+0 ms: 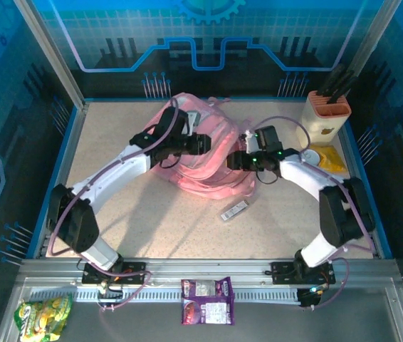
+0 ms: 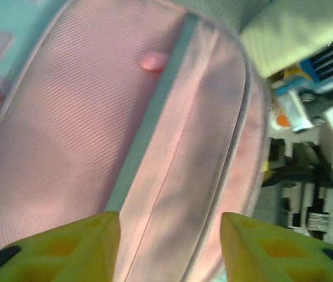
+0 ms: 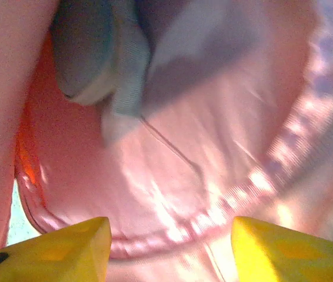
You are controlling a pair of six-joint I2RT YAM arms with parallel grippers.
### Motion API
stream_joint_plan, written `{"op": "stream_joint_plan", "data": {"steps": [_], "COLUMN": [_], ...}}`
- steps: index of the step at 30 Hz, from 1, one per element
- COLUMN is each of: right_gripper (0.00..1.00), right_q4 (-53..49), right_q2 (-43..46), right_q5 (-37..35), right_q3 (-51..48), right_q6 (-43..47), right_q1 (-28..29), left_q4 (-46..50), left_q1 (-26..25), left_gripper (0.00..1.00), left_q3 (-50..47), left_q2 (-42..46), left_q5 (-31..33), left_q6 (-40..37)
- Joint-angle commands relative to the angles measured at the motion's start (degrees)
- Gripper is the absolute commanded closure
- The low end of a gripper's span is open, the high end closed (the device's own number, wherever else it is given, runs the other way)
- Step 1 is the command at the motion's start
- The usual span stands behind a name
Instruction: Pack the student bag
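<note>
Inspector: Holding yellow fingertips point(image 2: 66, 249) apart on left gripper point(image 2: 169, 249), clasping nothing, hovering close over student bag point(image 2: 96, 129).
Clerk: Checking right gripper point(image 3: 169, 249)?
Inspector: Gaping likewise, gripping nothing, facing pink fabric folds.
Clerk: Locating bag?
Inspector: Lying at centre of table point(image 1: 152, 228), between both arms.
Clerk: Judging step?
Inspector: Probably opening a pocket; needing next a firm pinch on its zip edge before loading.

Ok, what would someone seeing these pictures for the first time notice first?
The pink bag in the middle draws the eye first, with the left gripper and right gripper meeting over it from either side, both open. Next come the orange-topped holder at the far right and the purple packet at the near edge.
</note>
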State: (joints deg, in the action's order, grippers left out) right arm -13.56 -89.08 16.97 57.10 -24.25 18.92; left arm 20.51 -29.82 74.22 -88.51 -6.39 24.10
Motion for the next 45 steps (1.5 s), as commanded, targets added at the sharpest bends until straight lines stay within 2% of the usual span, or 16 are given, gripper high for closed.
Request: {"op": "stream_joint_plan", "data": {"steps": [1,5,8,14,17,20,25,32,33,40,42,45], "right_gripper": [0.42,0.41,0.40,0.39,0.39,0.40,0.38,0.36,0.36,0.32,0.30,0.27], "right_q4": [-7.24,-12.68,-10.58,-10.19,-9.69,-10.30,-9.13,-5.13,-3.99,-3.48,-3.84,-8.61], "right_q2": [5.15,7.91,8.80,4.97,4.50,3.70,1.34,-5.52,-6.83,-18.74,-21.79,-26.79], "right_q5": [-2.59,-3.35,-0.81,2.22,2.18,1.58,-0.44,-2.32,-2.56,-2.94,-3.30,-0.03], "right_q3": [-1.84,-2.86,-3.13,0.03,-0.14,-0.28,0.05,6.37,7.59,24.72,29.61,37.30], "right_q6": [-1.07,-1.75,-2.57,-3.59,-3.70,-3.61,-4.06,-4.57,-4.50,-0.68,0.64,3.02], "right_q1": [-0.13,1.60,4.66,7.01,7.23,7.27,7.27,6.50,6.35,5.78,5.30,4.73], "left_q4": [-6.89,-18.30,-29.53,-41.60,-47.86,-54.52,-51.39,-46.75,-46.07,-38.82,-38.71,-37.94], "left_q1": [2.91,9.33,10.75,10.85,10.76,10.92,10.58,10.49,10.49,9.44,7.99,4.43], "left_gripper": [0.48,0.48,0.50,0.50,0.51,0.56,0.66,0.98,1.00,1.00,1.00,1.00], "left_q3": [-10.59,-28.32,-36.05,-36.57,-37.73,-37.66,-38.48,-37.35,-37.24,-36.95,-36.99,-37.82], "left_q2": [8.57,15.55,15.46,4.78,-0.41,-5.66,-6.73,-1.66,-0.69,7.64,8.95,11.34], "left_q5": [-0.80,-0.76,-1.34,-4.00,-2.97,-4.88,-0.73,1.56,1.65,3.59,3.90,7.95], "left_q6": [14.06,30.35,38.83,45.26,48.94,51.58,53.31,53.57,53.68,54.95,56.00,58.49]}}
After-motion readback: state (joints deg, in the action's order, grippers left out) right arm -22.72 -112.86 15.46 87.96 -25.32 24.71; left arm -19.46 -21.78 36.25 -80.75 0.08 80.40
